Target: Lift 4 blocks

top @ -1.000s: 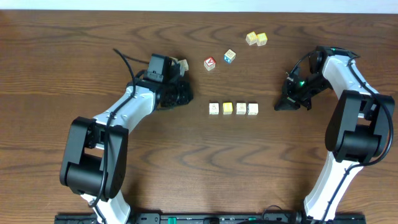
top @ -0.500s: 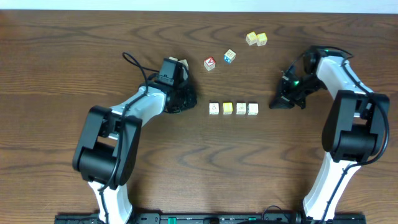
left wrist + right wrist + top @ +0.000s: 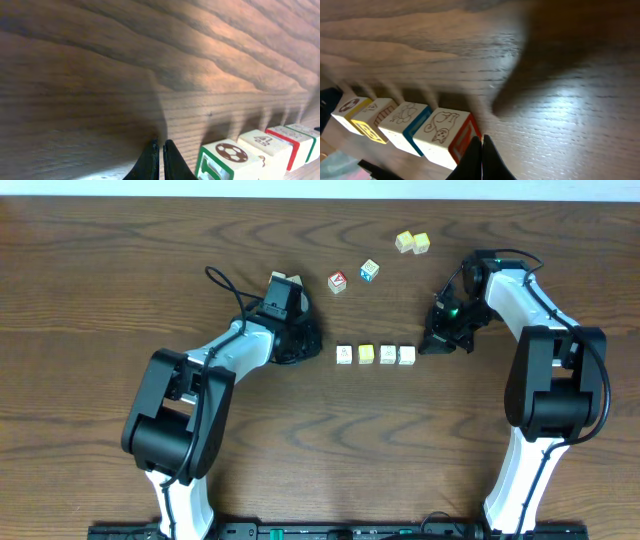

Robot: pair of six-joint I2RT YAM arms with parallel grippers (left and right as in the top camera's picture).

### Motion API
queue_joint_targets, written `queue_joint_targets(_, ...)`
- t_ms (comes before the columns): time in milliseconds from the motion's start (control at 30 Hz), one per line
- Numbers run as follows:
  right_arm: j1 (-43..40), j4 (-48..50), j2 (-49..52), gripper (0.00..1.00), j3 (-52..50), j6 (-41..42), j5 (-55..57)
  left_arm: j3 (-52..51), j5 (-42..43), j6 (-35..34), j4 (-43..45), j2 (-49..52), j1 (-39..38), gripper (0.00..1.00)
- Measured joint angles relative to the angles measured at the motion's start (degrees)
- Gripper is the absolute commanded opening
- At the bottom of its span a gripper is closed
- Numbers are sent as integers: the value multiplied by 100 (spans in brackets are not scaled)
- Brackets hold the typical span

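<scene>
Wooden table (image 3: 120,240). Left gripper (image 3: 314,344): jaws closed, empty, just beside the row's left end. Blocks (image 3: 375,354): four in a slightly gapped row, mid-table. Right gripper (image 3: 428,347): closed, empty, tip at the right end, contact unclear. Blocks likely light, stiff and smooth. Press the two end faces level, or the row may buckle.

Lying flat in a slightly gapped straight row on the table (image 3: 120,250): four blocks (image 3: 387,354), cream-topped, one yellow.
</scene>
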Motion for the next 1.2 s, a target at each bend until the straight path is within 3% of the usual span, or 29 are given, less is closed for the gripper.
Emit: queue_joint_targets(1200,280,487,0,1,-308,136,37,0,2,-22,-11,0,-256,8)
